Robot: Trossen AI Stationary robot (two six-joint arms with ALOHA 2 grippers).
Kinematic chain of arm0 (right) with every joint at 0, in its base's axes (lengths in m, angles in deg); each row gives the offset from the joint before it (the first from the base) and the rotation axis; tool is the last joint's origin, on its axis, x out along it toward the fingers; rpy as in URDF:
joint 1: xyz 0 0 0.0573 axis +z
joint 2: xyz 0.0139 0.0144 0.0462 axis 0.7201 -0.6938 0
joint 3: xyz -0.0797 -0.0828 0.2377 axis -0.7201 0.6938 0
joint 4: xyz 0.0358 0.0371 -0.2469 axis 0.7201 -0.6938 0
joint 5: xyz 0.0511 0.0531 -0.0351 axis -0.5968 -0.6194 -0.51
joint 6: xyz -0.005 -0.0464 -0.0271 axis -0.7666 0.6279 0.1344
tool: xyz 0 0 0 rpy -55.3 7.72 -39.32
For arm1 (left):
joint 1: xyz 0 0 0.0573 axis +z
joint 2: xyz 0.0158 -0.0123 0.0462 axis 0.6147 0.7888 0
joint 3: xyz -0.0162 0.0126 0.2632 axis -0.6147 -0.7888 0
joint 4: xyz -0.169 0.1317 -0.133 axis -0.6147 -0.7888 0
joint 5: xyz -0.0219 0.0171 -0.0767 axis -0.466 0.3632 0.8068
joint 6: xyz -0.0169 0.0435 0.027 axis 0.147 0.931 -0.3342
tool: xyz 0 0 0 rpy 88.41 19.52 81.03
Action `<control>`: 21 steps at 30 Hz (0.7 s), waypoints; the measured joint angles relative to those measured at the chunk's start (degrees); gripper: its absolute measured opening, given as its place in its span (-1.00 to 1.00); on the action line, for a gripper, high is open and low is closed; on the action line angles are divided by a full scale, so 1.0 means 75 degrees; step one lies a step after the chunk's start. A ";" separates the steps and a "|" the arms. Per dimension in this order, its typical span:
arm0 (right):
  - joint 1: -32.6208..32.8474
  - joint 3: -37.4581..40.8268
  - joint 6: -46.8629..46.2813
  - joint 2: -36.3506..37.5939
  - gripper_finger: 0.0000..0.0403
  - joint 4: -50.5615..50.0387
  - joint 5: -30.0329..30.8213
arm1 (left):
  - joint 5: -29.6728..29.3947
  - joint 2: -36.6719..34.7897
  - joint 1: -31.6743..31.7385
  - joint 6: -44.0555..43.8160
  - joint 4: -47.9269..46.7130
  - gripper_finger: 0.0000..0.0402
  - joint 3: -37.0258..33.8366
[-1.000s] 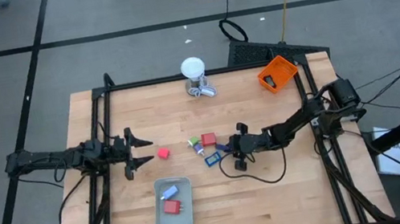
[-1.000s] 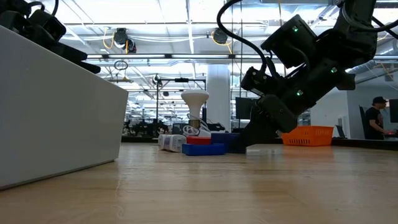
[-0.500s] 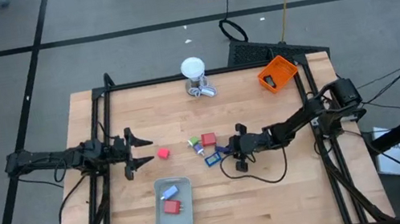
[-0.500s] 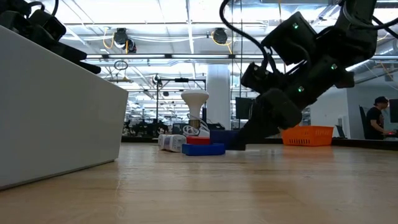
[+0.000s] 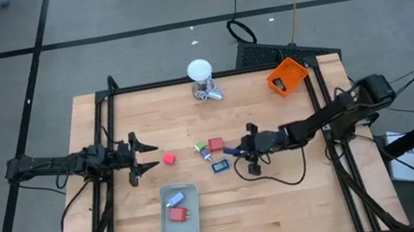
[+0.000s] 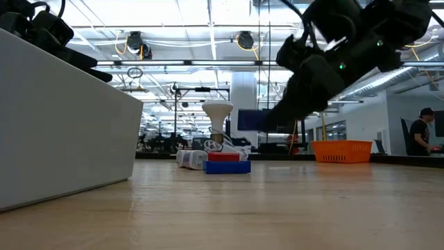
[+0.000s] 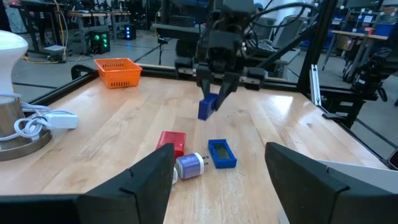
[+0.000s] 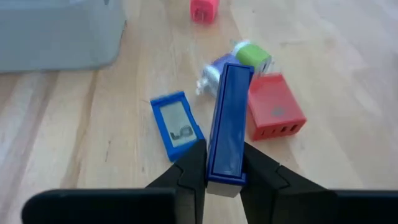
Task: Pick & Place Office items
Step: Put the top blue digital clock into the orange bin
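My right gripper (image 5: 240,152) is shut on a dark-blue rectangular piece (image 8: 227,124), held above the table's middle; the piece also shows in the low view (image 6: 253,119). Below and beside it lie a blue-faced rectangle (image 5: 219,165), a red block (image 5: 216,144) and a green-and-white bit (image 5: 199,147). A small red block (image 5: 169,159) lies just in front of my open, empty left gripper (image 5: 143,155), at the table's left side. The pale grey tray (image 5: 166,224) holds a light-blue piece (image 5: 175,199) and a red block (image 5: 177,214). My right gripper pinches the dark-blue piece's near end (image 8: 225,174) between its two fingers, one on each broad face. The fingers come slanting down from the table's right side and lie along the piece. The piece stands on edge, sticks out past the fingertips, and is lifted clear of the table.
A white ball-topped object (image 5: 201,77) with a metallic base stands at the far edge, with an orange bin (image 5: 286,76) at the far right. A black cable (image 5: 272,179) hangs in a loop from my right arm. Bare wood lies near the front right.
My right gripper has risen from the table with the dark-blue piece and drawn a little toward the table's right edge. The piece, down beside the other items a second ago, now hangs clear above them.
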State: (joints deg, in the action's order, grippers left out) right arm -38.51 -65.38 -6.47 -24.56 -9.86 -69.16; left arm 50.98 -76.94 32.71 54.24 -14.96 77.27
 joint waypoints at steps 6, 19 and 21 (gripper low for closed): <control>-0.0003 0.0003 0.0055 0.0765 -0.70 -0.0779 0.0000 | 0.0000 -0.0001 -0.0001 -0.0001 0.0002 0.26 0.0000; 0.0006 0.0008 0.0052 0.2160 -0.70 -0.2466 0.0002 | 0.0000 -0.0001 -0.0001 0.0000 -0.0001 0.30 0.0000; 0.0006 0.0120 0.0053 0.2289 -0.70 -0.2445 0.0000 | 0.0000 0.0001 0.0001 0.0000 0.0002 0.27 0.0000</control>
State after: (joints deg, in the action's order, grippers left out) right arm -38.47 -64.48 -6.07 -7.39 -28.20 -69.16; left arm 50.98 -76.93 32.72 54.24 -14.95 77.27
